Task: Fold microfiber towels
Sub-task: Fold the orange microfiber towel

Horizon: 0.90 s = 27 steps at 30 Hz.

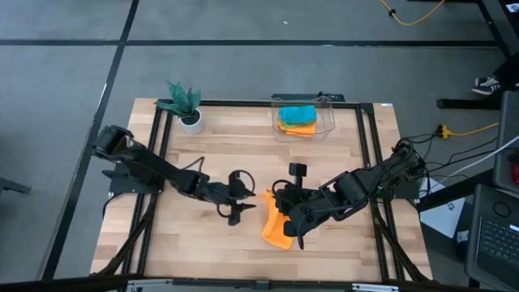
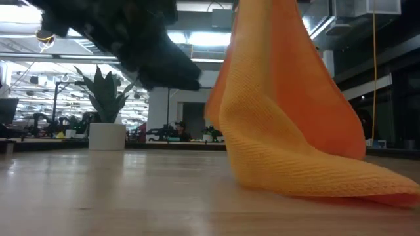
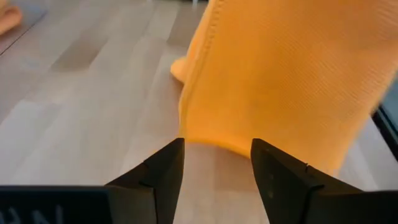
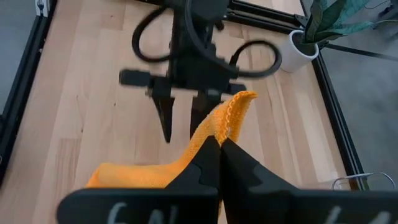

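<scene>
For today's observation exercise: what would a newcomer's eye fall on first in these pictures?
First, the bright orange towel near the table's front middle, pinched up off the wood by the shut right gripper so that it drapes down. Next, the left gripper just beside it, fingers open and holding nothing. Farther back stands a clear bin with more towels, and a small potted plant.

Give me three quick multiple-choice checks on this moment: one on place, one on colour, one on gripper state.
1. Where is the clear plastic bin? A far edge of the wooden table; B near edge; C floor.
2. What colour is the lifted microfiber towel? A teal; B lime; C orange.
3. How is the right gripper? A open, empty; B shut on the towel; C out of view.

Key: 1 A, beside the small potted plant. 2 C, every view shows it. 3 B, fingers pinch its edge; the left gripper is open.
</scene>
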### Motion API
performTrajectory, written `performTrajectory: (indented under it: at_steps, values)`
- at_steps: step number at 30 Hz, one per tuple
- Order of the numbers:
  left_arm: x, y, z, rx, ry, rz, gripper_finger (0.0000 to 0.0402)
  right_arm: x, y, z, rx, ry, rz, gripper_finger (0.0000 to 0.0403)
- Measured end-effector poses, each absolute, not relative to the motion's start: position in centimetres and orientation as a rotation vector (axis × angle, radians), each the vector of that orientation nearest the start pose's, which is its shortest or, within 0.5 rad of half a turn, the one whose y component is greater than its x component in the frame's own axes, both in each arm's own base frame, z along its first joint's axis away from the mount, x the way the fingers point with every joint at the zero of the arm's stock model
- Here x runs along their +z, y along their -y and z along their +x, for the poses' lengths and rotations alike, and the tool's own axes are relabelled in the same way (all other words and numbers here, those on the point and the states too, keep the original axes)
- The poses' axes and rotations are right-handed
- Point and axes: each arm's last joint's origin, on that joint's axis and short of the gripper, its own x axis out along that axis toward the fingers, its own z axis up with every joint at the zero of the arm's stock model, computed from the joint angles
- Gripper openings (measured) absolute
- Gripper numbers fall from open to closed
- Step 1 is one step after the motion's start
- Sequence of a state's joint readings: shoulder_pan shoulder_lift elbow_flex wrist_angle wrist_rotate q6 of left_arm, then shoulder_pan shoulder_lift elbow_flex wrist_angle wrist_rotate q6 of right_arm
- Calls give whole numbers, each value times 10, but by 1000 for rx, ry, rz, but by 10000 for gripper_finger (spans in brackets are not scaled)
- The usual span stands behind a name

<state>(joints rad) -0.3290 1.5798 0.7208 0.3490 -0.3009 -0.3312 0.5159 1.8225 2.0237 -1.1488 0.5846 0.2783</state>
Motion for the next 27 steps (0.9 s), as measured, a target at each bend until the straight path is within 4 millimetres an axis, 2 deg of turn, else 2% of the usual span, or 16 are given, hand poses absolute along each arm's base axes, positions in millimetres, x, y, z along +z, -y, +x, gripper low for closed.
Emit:
performTrajectory:
  at_steps: [6,15,19,24,27]
  values:
    - [152,86,311,87,-476,-139,181,392,-169,327,-167,-785,-230,0]
    - [139,83,314,46,-529,-127,173,392,-169,326,-160,-788,-229,0]
    - [138,83,315,56,-519,-100,124,392,-170,326,-160,-788,-230,3]
    - [144,83,318,80,-447,-82,16,391,-169,326,-161,-796,-233,2]
    - [142,86,316,60,-476,-78,4,391,-170,324,-159,-809,-243,2]
